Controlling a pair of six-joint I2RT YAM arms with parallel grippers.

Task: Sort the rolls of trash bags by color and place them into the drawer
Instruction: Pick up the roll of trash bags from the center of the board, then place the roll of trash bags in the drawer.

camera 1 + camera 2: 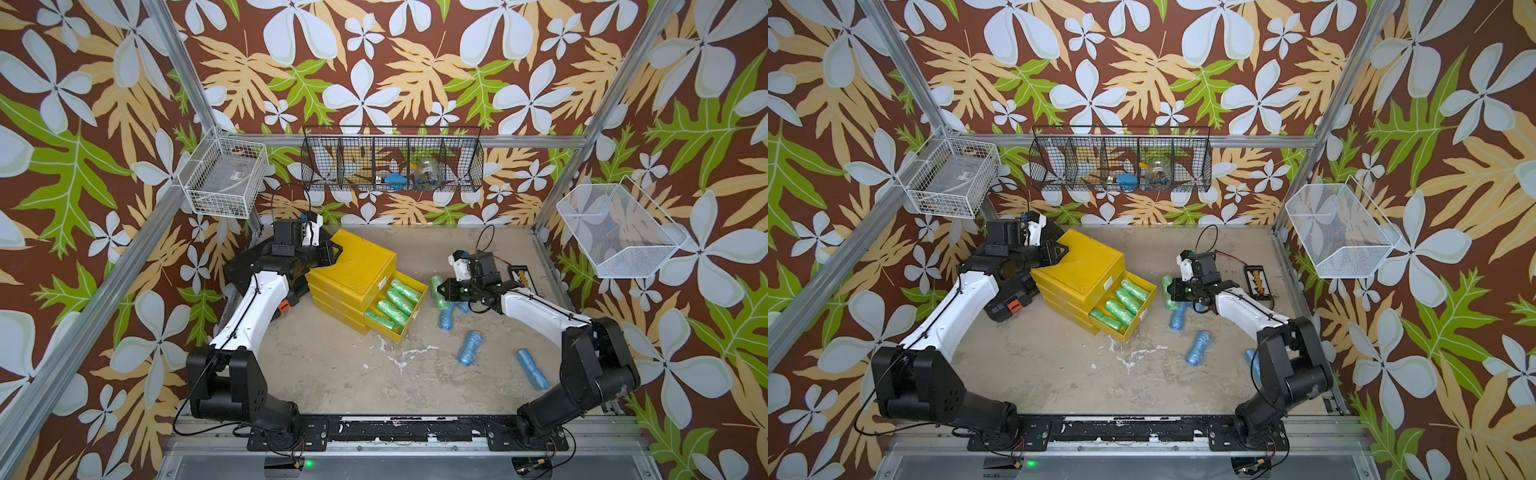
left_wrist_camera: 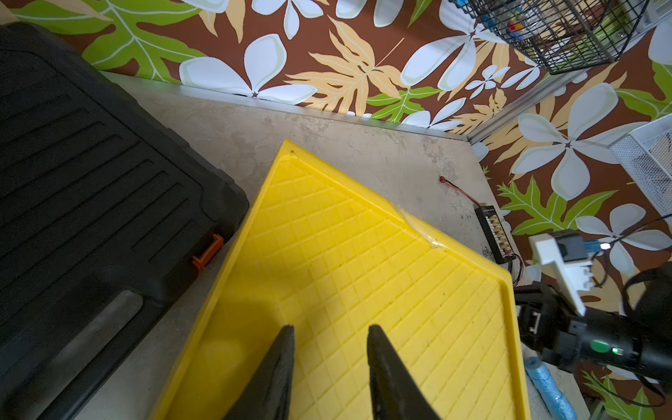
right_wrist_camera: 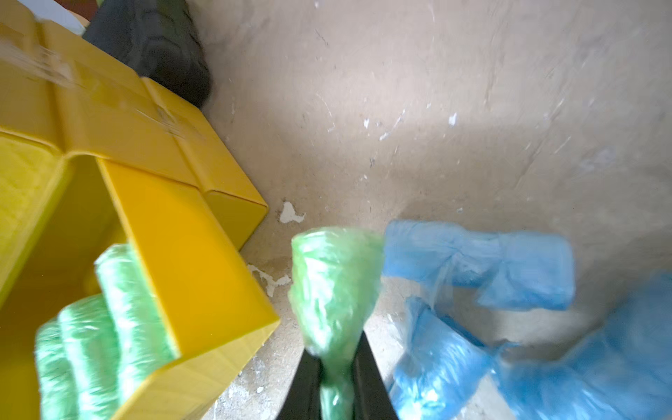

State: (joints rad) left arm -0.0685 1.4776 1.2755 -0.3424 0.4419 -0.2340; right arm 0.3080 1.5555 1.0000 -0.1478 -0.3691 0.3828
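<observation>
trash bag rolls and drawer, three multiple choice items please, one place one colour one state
1. The blue rolls lie: A on the chest's top B on the table C in a wire basket.
2. The rolls in the open drawer are: A yellow B blue C green.
3. The right gripper is: A open, empty B shut on a green roll C shut on a blue roll.
B, they lie loose on the table; C, all show green; B, the right wrist view shows it pinching the green roll.
</observation>
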